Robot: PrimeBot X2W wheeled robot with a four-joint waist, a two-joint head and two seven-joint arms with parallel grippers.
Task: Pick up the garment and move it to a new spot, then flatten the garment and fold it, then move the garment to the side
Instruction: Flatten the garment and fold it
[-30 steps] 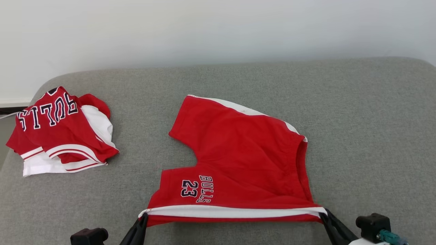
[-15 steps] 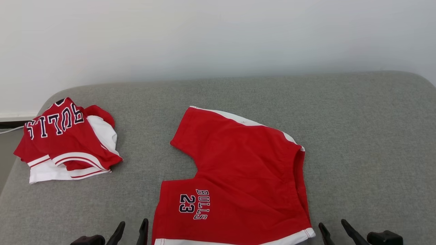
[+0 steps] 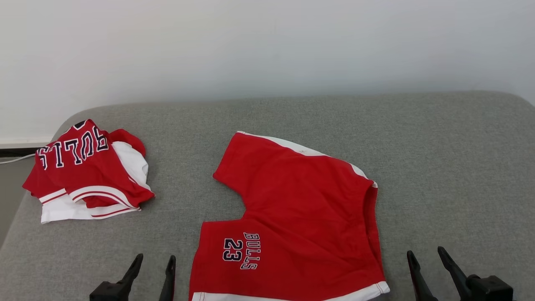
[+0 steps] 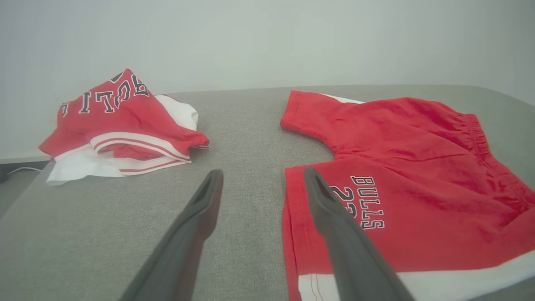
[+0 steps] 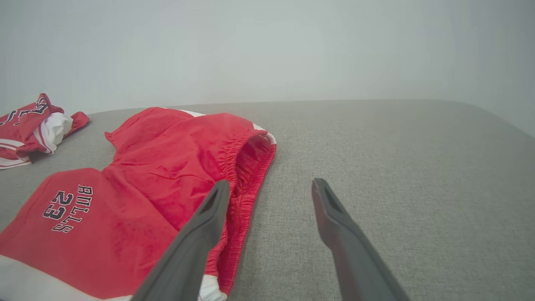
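The red shorts lie flat and unfolded at the centre of the bench, with the left pincer at 7 o'clock and the right pincer at 5 o'clock both spread and empty, so relocation and flattening appear complete, while folding and setting aside remain.

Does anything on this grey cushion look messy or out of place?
The red shorts lie spread, waistband gaping at the right. At far left, a red jersey sits in a crumpled heap.
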